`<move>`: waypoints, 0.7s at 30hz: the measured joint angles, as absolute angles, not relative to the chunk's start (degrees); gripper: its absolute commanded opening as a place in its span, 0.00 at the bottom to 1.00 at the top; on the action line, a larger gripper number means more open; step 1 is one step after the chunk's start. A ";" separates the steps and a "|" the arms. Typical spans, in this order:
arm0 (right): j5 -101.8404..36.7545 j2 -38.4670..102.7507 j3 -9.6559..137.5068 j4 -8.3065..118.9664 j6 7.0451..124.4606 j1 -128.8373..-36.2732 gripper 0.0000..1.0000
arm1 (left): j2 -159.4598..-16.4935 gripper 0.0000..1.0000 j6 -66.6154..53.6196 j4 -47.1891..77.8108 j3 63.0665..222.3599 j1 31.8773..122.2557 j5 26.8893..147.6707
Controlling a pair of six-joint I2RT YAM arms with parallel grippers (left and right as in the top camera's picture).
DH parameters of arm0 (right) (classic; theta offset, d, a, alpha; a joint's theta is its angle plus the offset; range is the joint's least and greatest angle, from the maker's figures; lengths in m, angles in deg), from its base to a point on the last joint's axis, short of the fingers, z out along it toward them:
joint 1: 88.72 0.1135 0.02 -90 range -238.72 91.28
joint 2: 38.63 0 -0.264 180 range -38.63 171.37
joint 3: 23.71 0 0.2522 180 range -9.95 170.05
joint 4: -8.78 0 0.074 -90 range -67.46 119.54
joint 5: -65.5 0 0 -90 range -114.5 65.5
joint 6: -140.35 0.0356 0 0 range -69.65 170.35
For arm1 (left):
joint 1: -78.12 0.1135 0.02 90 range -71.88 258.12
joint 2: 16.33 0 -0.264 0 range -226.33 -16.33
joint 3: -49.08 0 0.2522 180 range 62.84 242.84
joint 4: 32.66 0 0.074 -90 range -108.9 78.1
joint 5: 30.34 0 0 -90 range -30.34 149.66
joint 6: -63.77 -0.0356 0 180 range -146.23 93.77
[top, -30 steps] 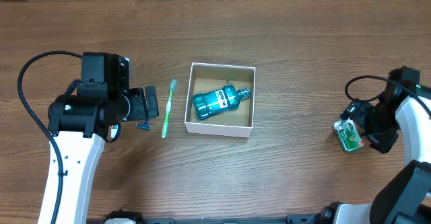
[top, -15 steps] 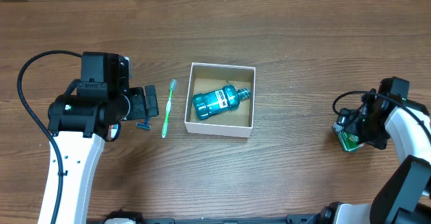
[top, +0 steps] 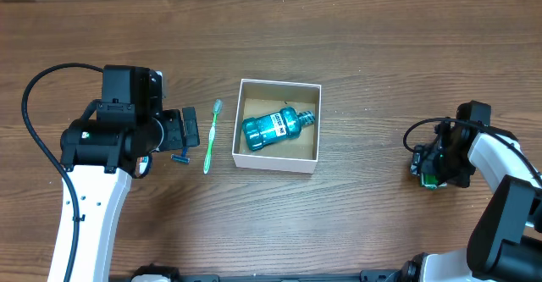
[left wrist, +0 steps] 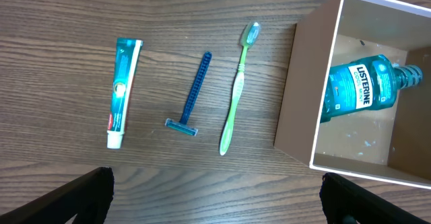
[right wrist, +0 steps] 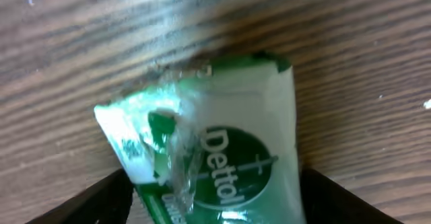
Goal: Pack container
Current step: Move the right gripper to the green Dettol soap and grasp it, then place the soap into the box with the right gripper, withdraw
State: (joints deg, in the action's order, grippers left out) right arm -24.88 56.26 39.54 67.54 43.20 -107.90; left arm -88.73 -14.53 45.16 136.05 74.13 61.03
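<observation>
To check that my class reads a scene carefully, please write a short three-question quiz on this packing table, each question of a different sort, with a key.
1. True or false: the green toothbrush lies outside the container.
2. The container holds: A nothing; B one mouthwash bottle; C two bottles.
3. Fill in: the green packet between the fingers of the right gripper reads ____.
Key: 1 true; 2 B; 3 Dettol.
</observation>
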 measured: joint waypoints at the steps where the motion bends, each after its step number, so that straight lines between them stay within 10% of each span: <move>1: -25.10 56.26 39.54 67.17 43.22 -107.90 0.73 | -88.73 1.00 -14.53 45.16 136.05 74.13 61.03; 8: -26.65 56.26 39.54 64.41 43.13 -107.90 0.37 | -88.73 1.00 -14.53 45.18 136.05 74.13 61.03; 21: -28.12 57.59 49.10 73.11 45.67 -107.68 0.20 | -88.73 1.00 -14.53 45.24 136.07 74.13 61.03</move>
